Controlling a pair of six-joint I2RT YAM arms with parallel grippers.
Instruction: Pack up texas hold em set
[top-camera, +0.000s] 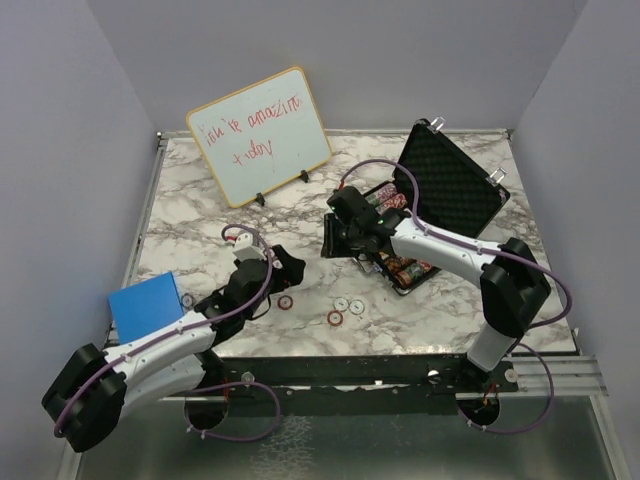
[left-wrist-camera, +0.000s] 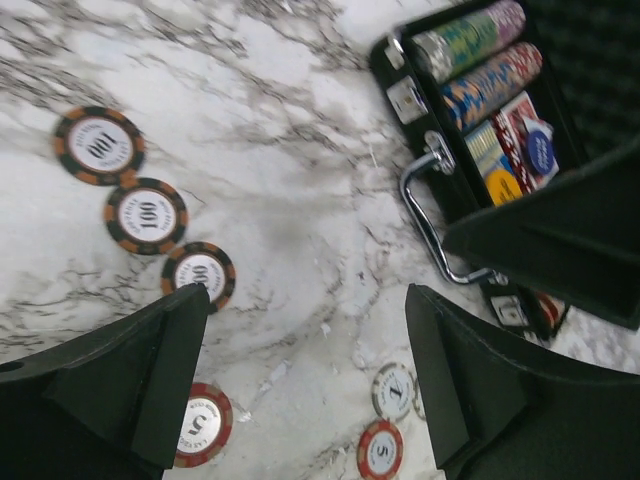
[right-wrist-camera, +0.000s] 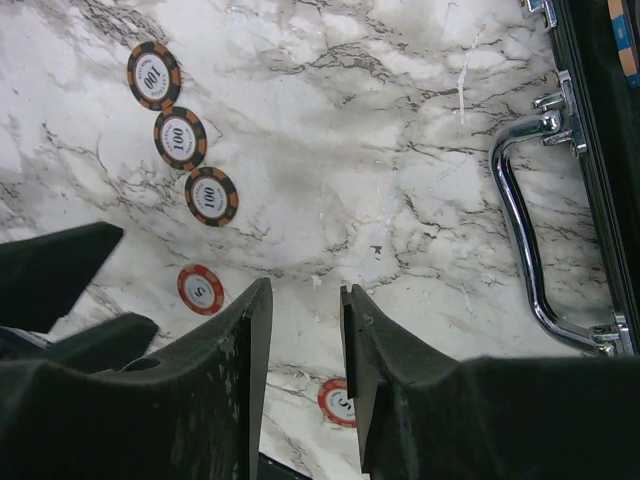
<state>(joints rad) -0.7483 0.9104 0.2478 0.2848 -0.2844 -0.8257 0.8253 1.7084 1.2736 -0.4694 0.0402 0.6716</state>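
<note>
The black briefcase (top-camera: 455, 185) lies open at the back right, lid up; rows of multicoloured chips (left-wrist-camera: 490, 85), a red card deck (left-wrist-camera: 515, 125) and an orange-yellow disc (left-wrist-camera: 503, 186) lie inside. Its chrome handle (right-wrist-camera: 520, 230) faces the loose chips. Three orange-black 100 chips (left-wrist-camera: 146, 215) lie in a line, also in the right wrist view (right-wrist-camera: 180, 138). Red 5 chips (top-camera: 335, 318) (left-wrist-camera: 380, 450) (right-wrist-camera: 200, 289) and white chips (top-camera: 349, 305) (left-wrist-camera: 395, 390) lie on the marble. My left gripper (top-camera: 290, 265) (left-wrist-camera: 308, 295) is wide open, empty, above them. My right gripper (top-camera: 330, 240) (right-wrist-camera: 305, 290) is narrowly open, empty, just left of the case. No dice show.
A wood-framed whiteboard (top-camera: 260, 135) with red writing stands at the back left. A blue box (top-camera: 147, 305) sits at the table's front left edge. The two grippers hang close together above the marble table (top-camera: 190, 200); the right one shows in the left wrist view (left-wrist-camera: 570, 240).
</note>
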